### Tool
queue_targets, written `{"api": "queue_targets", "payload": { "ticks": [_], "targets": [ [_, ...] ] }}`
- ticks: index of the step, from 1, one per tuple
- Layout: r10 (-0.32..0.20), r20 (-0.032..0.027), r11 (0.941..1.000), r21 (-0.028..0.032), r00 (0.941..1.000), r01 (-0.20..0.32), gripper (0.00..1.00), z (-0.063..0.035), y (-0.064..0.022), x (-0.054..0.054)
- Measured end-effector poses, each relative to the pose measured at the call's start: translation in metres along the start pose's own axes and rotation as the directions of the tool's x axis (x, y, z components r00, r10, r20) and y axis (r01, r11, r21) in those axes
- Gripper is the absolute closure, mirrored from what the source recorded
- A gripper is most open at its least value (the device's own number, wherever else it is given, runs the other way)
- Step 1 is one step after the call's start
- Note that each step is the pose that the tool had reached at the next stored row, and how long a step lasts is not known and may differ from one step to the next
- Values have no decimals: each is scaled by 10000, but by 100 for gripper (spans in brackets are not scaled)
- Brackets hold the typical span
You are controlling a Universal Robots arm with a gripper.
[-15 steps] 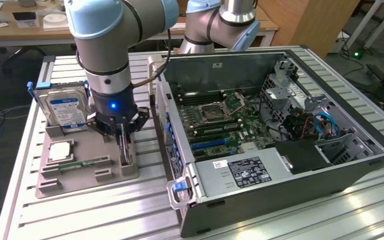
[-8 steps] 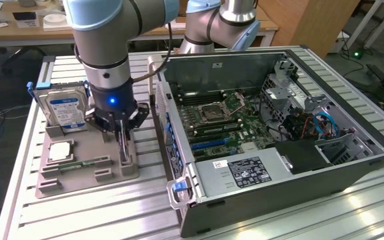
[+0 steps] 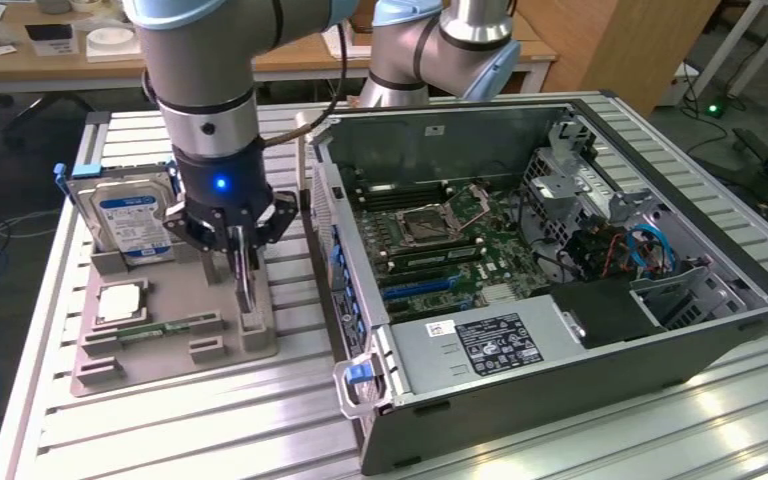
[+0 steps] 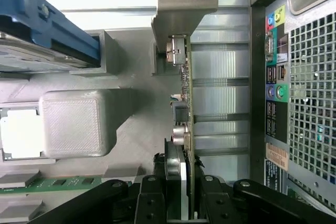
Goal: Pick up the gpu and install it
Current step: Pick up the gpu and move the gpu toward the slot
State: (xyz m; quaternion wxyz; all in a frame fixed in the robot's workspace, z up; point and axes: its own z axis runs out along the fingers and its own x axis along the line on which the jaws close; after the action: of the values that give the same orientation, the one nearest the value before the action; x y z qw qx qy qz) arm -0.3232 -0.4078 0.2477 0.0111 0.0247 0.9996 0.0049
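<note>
The gpu [image 3: 245, 290] hangs on edge just above the grey holder tray [image 3: 157, 355], at the side nearest the computer case. My gripper [image 3: 239, 245] reaches straight down over it, fingers on either side of the card's top edge and shut on it. In the wrist view the gpu [image 4: 186, 103] shows edge-on, green board with small silver parts and a metal bracket at its far end. The gripper [image 4: 180, 205] holds it between its black fingers [image 4: 149, 198]. The open computer case [image 3: 704, 300] lies at the exterior view's right, its motherboard [image 3: 431, 240] exposed.
On the tray a silver hard drive [image 3: 131, 215] with a blue-white label stands upright, a processor chip [image 3: 120, 302] lies flat and a memory stick [image 3: 171, 327] lies in front. The case's rear ports [image 4: 275, 77] are close beside the gpu. A second arm [image 3: 438, 50] stands behind the case.
</note>
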Motion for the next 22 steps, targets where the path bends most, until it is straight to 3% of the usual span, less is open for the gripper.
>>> {"api": "queue_targets", "payload": {
  "ticks": [22],
  "targets": [
    [0,-25,10000,1,10000,0,72,-454,5,-10]
  ]
}}
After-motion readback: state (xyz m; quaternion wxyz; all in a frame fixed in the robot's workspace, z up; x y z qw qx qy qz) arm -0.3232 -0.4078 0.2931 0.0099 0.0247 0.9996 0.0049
